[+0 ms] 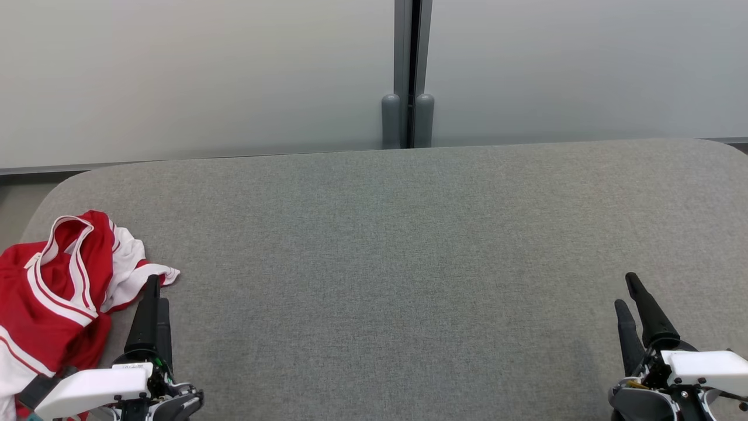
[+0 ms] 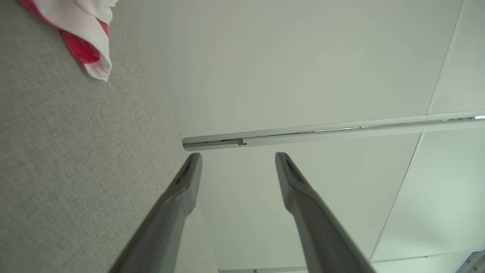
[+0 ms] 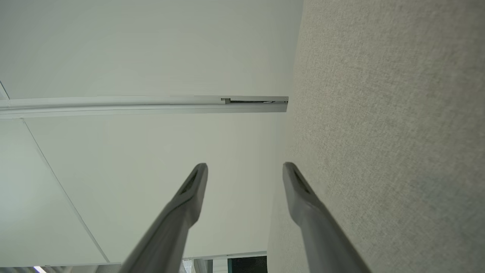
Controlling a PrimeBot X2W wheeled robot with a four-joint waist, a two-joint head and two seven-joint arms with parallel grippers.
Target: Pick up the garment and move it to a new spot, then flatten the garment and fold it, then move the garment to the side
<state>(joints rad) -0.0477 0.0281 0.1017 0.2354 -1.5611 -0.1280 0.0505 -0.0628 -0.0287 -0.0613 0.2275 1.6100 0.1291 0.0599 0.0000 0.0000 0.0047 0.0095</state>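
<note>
The garment is a crumpled red top with white trim, heaped at the left edge of the grey fabric-covered table. My left gripper sits just right of the heap, close beside a white flap, fingers pointing up the view. In the left wrist view its two fingers stand apart with nothing between them, and a corner of the garment lies at the upper left. My right gripper is held above the lower right of the table, far from the garment, and the right wrist view shows it open and holding nothing.
A pale frosted wall with a grey vertical post runs behind the table's far edge. The table's left rounded corner lies close to the garment.
</note>
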